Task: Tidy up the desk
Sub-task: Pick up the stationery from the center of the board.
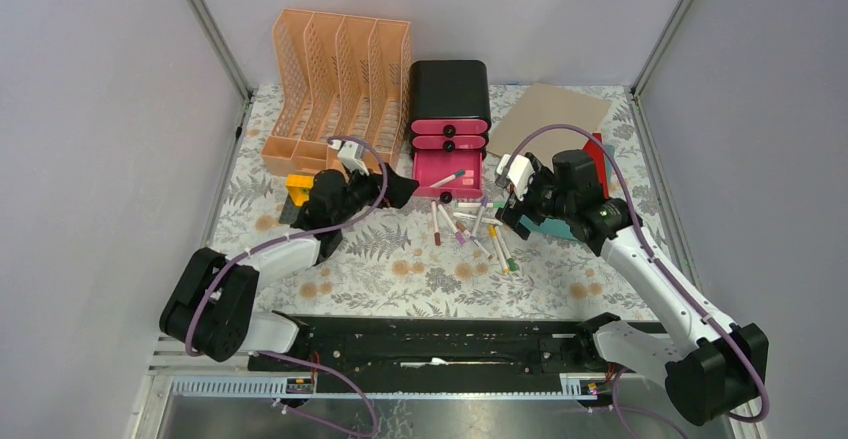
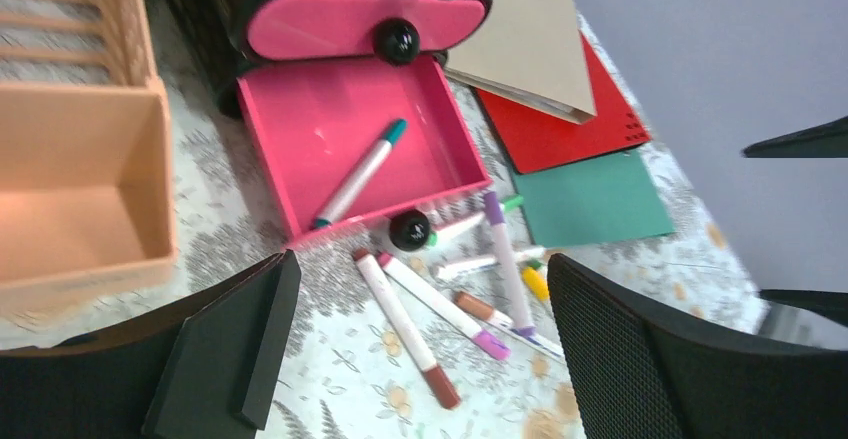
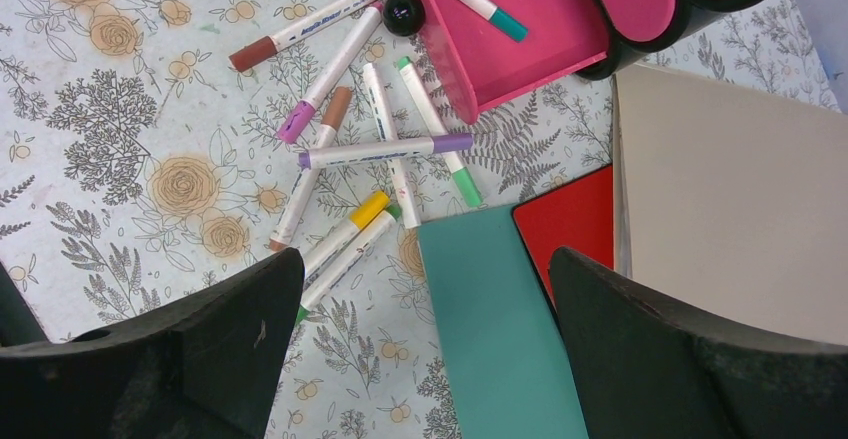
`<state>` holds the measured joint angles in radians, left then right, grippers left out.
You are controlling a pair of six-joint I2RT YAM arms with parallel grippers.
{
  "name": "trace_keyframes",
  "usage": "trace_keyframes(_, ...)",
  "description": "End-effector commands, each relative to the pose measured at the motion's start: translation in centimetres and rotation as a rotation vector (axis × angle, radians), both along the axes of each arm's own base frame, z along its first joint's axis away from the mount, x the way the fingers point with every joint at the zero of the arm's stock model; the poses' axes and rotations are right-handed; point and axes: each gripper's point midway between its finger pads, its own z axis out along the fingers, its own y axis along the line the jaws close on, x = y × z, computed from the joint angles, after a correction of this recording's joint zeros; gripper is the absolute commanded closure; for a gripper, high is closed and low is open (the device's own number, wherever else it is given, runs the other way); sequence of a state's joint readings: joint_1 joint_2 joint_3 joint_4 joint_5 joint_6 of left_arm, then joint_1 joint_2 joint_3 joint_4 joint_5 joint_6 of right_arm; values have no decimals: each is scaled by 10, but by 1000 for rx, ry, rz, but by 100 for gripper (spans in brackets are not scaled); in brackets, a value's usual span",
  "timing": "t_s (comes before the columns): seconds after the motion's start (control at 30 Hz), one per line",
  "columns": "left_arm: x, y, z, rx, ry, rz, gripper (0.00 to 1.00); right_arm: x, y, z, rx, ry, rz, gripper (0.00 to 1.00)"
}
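**Two spread claws flank a scatter of markers on a patterned counter**

Seen from above, the counter (image 1: 400, 271), covered in a pale cloth with ferns and orange flowers, takes up the middle of the frame. An orange file rack (image 1: 335, 59) stands at eleven o'clock and a black drawer box (image 1: 448, 81) at twelve. The box's lowest pink drawer (image 2: 290, 109) is pulled out, and one teal-capped marker (image 2: 355, 174) lies slantwise inside it.

Just in front of the drawer, near the counter's centre, lie the loose markers (image 1: 470, 229). They are fanned out, and some cross one another. Most have their long axes running roughly from six to twelve o'clock. In the right wrist view, a purple-capped marker (image 3: 380, 149) lies crosswise on top of the others.

The left claw (image 2: 420, 289) hovers with its fingers spread wide and holds nothing. From it, the pile lies toward four o'clock in the overhead view. The right claw (image 3: 428, 259) is also spread wide and empty. It hangs over the pile's right edge, with the markers toward nine o'clock. Directly under it is a teal sheet (image 3: 500, 329), with a red sheet (image 3: 575, 219) and a tan folder (image 3: 730, 199) at its two o'clock.

The right claw looks to be the nearer of the two. To pinch a marker, its fingers would likely need to close across the barrel, not along it.
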<state>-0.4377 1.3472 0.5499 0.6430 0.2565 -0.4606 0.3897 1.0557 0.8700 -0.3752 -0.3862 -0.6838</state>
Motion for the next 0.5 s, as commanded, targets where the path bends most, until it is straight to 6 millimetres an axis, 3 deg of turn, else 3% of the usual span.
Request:
trace_keyframes(0.0, -22, -14, 25, -213, 74, -99, 1, 1, 4, -3, 17, 14, 19, 0)
trace_keyframes(0.17, -33, -4, 16, -192, 94, -70, 1, -3, 8, -23, 1, 112, 35, 0)
trace_keyframes(0.47, -62, 13, 45, -240, 13, -51, 1, 0, 3, -84, -115, 425, -45, 0)
